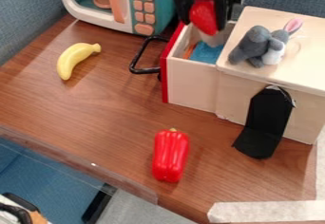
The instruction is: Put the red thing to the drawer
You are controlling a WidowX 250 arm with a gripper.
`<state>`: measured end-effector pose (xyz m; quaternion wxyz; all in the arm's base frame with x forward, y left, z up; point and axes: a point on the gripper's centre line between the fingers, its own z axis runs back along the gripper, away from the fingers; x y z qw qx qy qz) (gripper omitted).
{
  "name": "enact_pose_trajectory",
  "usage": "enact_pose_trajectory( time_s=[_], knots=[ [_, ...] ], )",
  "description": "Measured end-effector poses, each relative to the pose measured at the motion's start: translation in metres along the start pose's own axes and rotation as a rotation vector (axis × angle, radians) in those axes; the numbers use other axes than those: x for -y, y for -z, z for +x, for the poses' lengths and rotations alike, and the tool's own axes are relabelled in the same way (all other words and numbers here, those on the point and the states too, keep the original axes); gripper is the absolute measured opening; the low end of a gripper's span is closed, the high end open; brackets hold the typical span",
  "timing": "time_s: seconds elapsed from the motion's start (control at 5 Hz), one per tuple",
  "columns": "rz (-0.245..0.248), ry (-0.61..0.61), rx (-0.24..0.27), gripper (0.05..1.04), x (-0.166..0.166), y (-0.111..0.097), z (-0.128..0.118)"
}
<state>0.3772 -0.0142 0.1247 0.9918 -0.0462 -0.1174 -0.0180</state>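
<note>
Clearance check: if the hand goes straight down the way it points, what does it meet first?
Probably the open drawer: the hand, with the red thing in it, points down toward its inside, near the blue piece. Depth is unclear, so a drawer wall could come first.

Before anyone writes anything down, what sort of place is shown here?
Probably a robot test bench dressed with toys: a toy microwave, a plastic-looking banana, and a black robot claw over a small wooden drawer.
</note>
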Motion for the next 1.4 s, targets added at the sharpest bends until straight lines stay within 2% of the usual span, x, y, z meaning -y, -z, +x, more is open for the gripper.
enact_pose_trajectory(
  time_s=[0.2, 0.4, 0.6, 0.8, 1.0, 1.2, 1.4],
  knots=[
    [0.042, -0.005, -0.038, 0.815, -0.007, 0.019, 0.001],
    [0.053, -0.019, -0.046, 0.874, -0.009, 0.025, 0.001],
    [0.046, -0.01, -0.048, 1.013, -0.008, 0.026, 0.001],
    [0.036, -0.015, -0.053, 1.009, -0.006, 0.026, 0.0],
    [0.027, 0.001, -0.039, 1.003, -0.003, 0.007, -0.004],
    [0.057, -0.016, -0.05, 1.001, -0.016, -0.018, -0.011],
    [0.032, -0.059, -0.106, 1.001, -0.037, -0.025, -0.022]
  ],
)
